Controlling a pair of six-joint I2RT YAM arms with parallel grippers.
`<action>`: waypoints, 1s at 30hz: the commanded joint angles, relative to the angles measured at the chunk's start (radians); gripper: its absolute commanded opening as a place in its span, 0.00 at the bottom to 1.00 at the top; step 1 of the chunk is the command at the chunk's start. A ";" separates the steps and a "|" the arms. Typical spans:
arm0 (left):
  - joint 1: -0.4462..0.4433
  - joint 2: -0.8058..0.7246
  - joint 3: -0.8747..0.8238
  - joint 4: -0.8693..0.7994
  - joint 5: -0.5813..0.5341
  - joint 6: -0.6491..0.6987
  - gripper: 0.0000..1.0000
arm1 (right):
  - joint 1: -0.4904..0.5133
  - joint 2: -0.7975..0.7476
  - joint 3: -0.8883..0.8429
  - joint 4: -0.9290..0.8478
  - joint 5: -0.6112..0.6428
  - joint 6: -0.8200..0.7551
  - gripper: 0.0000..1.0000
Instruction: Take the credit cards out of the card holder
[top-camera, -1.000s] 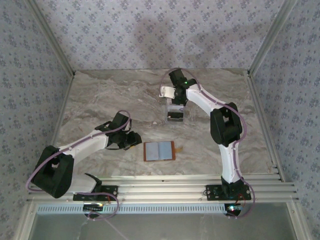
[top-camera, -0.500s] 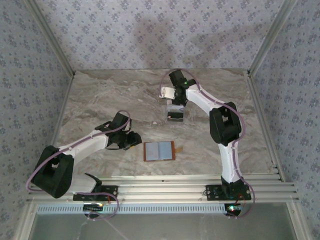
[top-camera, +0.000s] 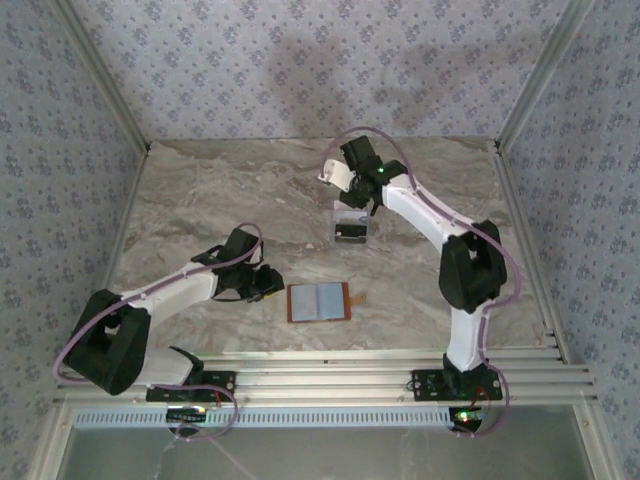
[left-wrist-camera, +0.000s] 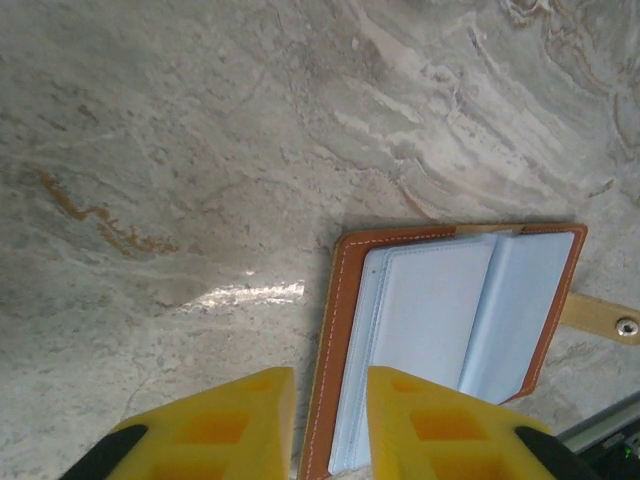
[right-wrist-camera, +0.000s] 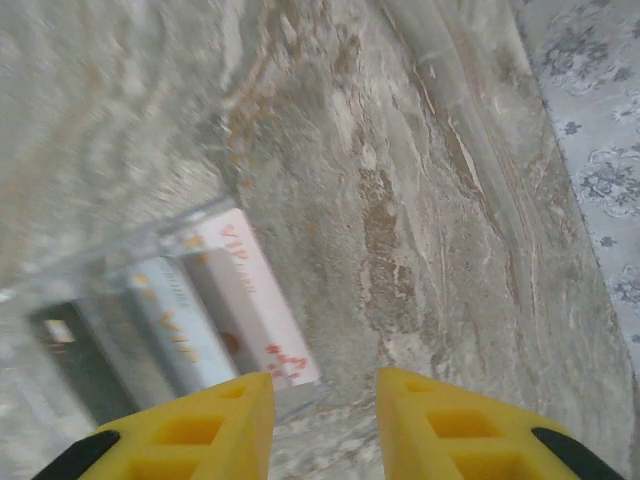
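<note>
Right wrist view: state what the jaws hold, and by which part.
Nothing. The right gripper has its jaws apart, clamping nothing; the credit cards sit in a clear tray on the table.

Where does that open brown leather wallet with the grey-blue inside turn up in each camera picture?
Top external: the open brown leather card holder lies flat at centre, near the front of the marble table.
Left wrist: lower right, spread open.
Right wrist: this camera faces a clear plastic case holding cards, farther back.
Shared landmark: the brown snap tab on the holder's right edge, in the top and left wrist views.
</note>
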 joint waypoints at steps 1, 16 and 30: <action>0.004 0.016 -0.017 0.053 0.055 0.009 0.22 | 0.058 -0.092 -0.078 0.030 -0.031 0.280 0.32; -0.046 0.091 -0.082 0.210 0.126 -0.024 0.08 | 0.219 -0.357 -0.444 0.197 -0.337 1.100 0.24; -0.070 0.139 -0.126 0.266 0.133 -0.045 0.04 | 0.329 -0.229 -0.582 0.310 -0.550 1.412 0.16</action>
